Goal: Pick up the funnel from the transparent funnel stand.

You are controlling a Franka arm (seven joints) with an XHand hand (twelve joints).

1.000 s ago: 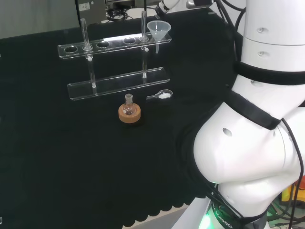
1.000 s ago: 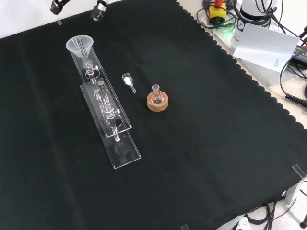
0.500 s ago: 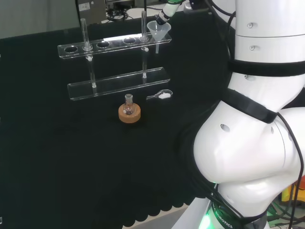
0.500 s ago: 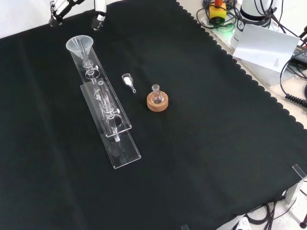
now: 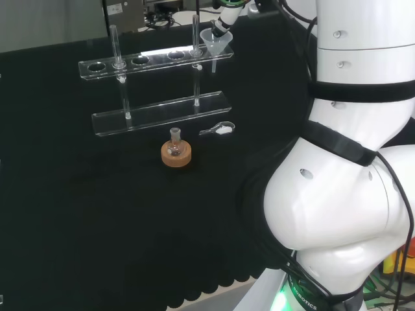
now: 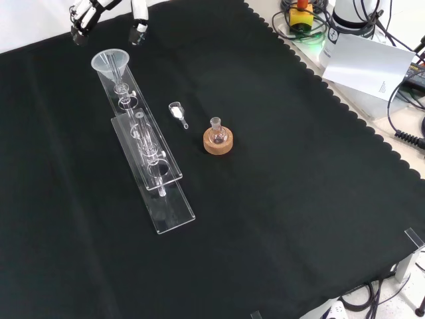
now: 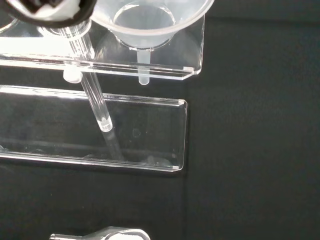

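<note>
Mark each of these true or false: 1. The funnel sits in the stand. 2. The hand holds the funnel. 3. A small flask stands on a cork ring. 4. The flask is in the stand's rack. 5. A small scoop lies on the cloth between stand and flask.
1. True: the funnel sits in the end hole of the stand.
2. False: the hand hangs above the funnel with its fingers spread, not touching it.
3. True: the flask stands on the cork ring.
4. False: it stands on the cloth, apart from the stand.
5. True: the scoop lies there.
</note>
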